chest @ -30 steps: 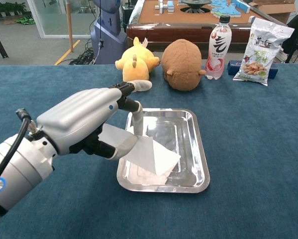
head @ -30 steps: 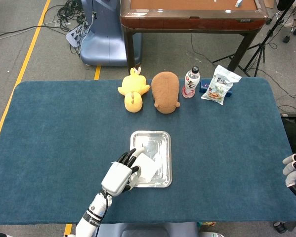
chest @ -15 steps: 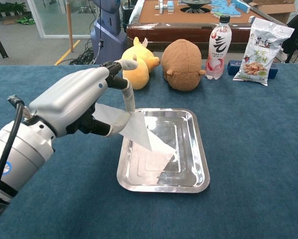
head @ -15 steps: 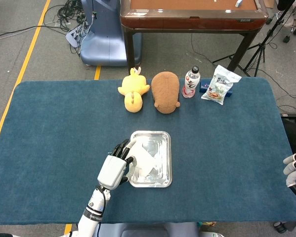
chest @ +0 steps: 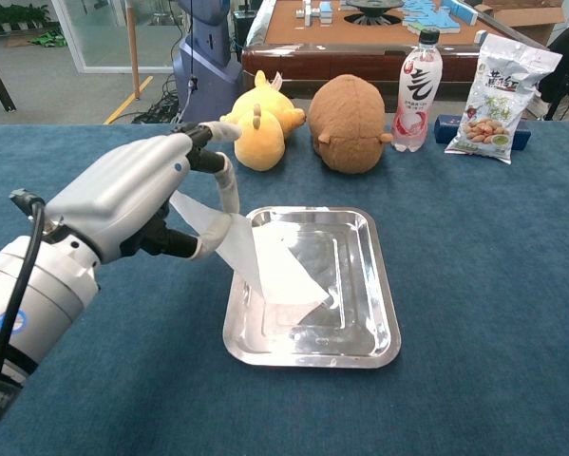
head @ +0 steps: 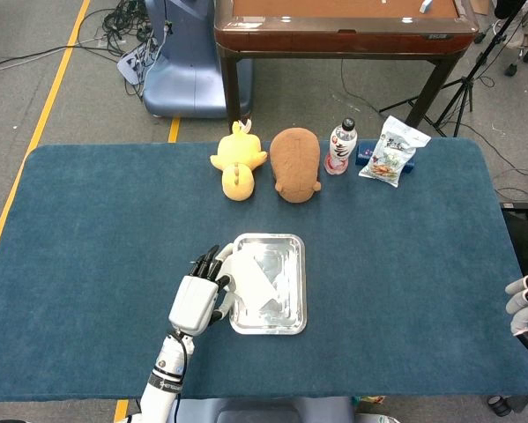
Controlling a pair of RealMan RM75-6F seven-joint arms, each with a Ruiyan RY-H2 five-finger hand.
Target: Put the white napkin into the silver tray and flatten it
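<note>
Near the front middle of the blue counter [head: 96, 238], the silver tray [head: 293, 291] lies flat with its long side running front to back. Left hand [head: 196, 300] sits just beside the tray's left rim, raised off the cloth, and pinches one end of the white napkin [chest: 265, 261] between thumb and fingers [chest: 225, 188]. Napkin is held up at that left end, crosses over the left rim, and slopes down into the tray; its far corner touches the tray floor about mid-tray. It is creased, not yet spread flat. Chest view shows the napkin's reflection on the shiny tray bottom. Right hand [head: 526, 308] shows only at the right edge of the head view, off the counter's right side and well apart from the tray; its fingers look curled, but whether they are closed I cannot tell. Along the far edge of the counter, left to right: yellow plush toy [head: 236, 163], brown plush toy [head: 296, 164], drink bottle [head: 340, 146] standing upright, snack bag [head: 392, 152] leaning against a dark blue box [chest: 450, 128]. All of these stand well apart from the tray.
</note>
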